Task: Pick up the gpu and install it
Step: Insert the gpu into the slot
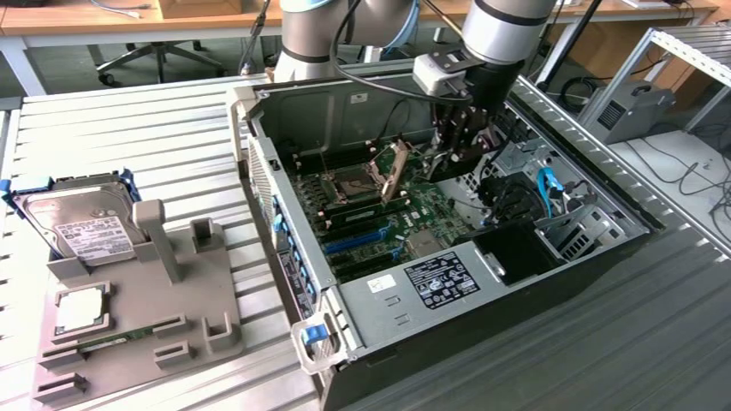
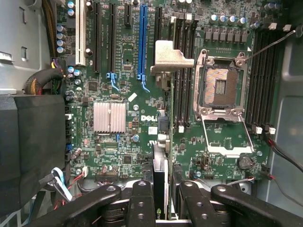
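Observation:
The gpu (image 2: 161, 163) is seen edge-on in the wrist view, a thin card with its black cooler face and a silver metal end bracket (image 2: 169, 59). My gripper (image 2: 161, 201) is shut on it, one black finger (image 2: 142, 201) on either side. The card hangs above the green motherboard (image 2: 118, 85), between the long blue slot (image 2: 143, 42) and the black memory slots. In the exterior view my gripper (image 1: 463, 150) is lowered into the open computer case (image 1: 480, 291), over the far part of the board.
An open processor socket (image 2: 220, 85) with its frame folded out lies beside the card. A silver heatsink (image 2: 109, 117) and a black shroud (image 2: 33, 142) sit on the other side. Outside the case, a grey fixture (image 1: 171, 300) holds a hard drive (image 1: 80, 224), a chip (image 1: 80, 310) and a memory stick (image 1: 115, 338).

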